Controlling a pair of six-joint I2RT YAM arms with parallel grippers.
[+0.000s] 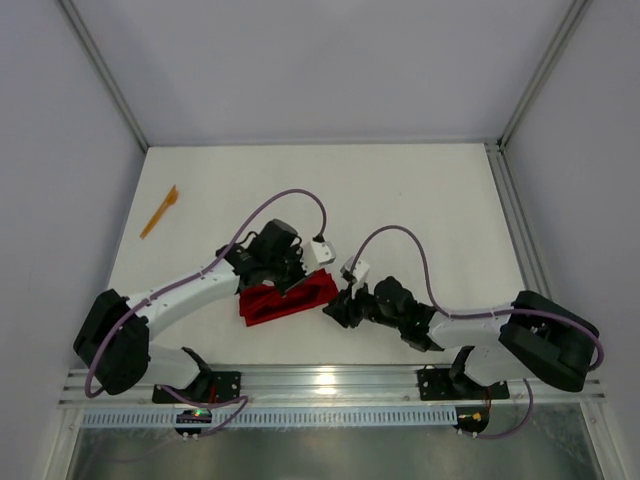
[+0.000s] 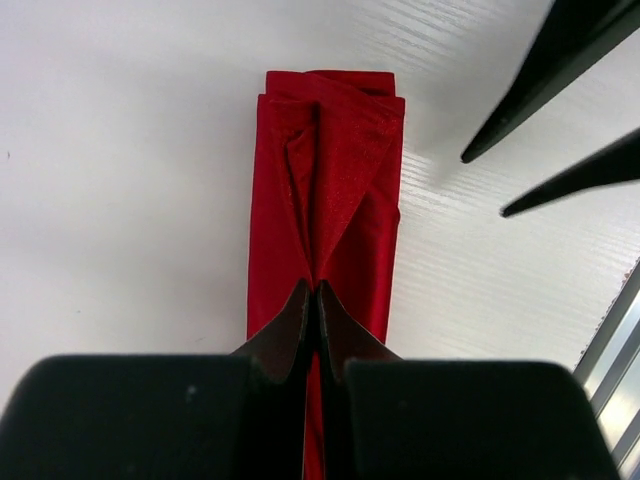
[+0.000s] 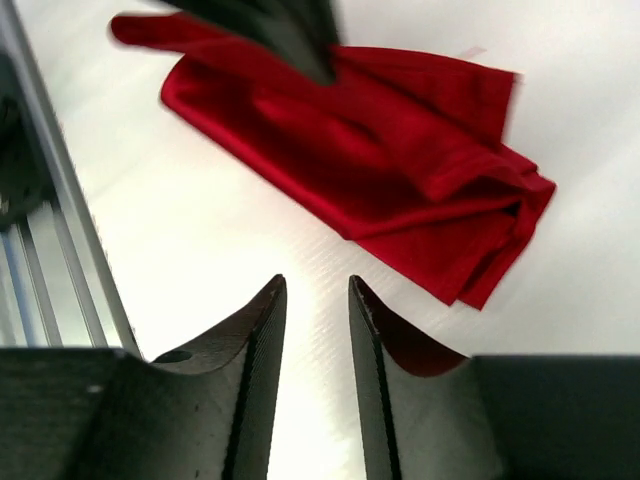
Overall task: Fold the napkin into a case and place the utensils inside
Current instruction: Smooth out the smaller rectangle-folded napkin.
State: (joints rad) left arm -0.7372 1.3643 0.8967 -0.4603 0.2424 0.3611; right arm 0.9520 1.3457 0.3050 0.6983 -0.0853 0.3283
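The white table (image 1: 430, 200) fills most of my top view, with both arms reaching in from its near edge. The left arm (image 1: 180, 295) angles toward the middle, and the right arm (image 1: 470, 325) stretches leftward, low along the near side. Between their wrists lies the napkin (image 1: 290, 298), bright red and gathered into a long narrow band. It sits on the near-middle of the table with its right end tilted a little farther from me. From the left wrist camera the napkin (image 2: 330, 180) runs straight away from the lens, its layers lapped over one another into a V-shaped flap along the centre. From the right wrist camera the napkin (image 3: 400, 160) looks rumpled at its nearer end, with several edges stacked unevenly. The left gripper (image 1: 283, 268) is raised above the table, holding up a fold of the band. In its own view the left gripper (image 2: 313, 292) has its jaws pressed together with a sliver of red cloth pinched between them. The right gripper (image 1: 335, 308) sits just beside the napkin's right end without touching it. In its own view the right gripper (image 3: 315, 282) has its jaws slightly apart, with only bare table in the gap. One orange utensil (image 1: 160, 212) lies near the far-left part of the table, well apart from the napkin, and I cannot tell which kind of end it has.
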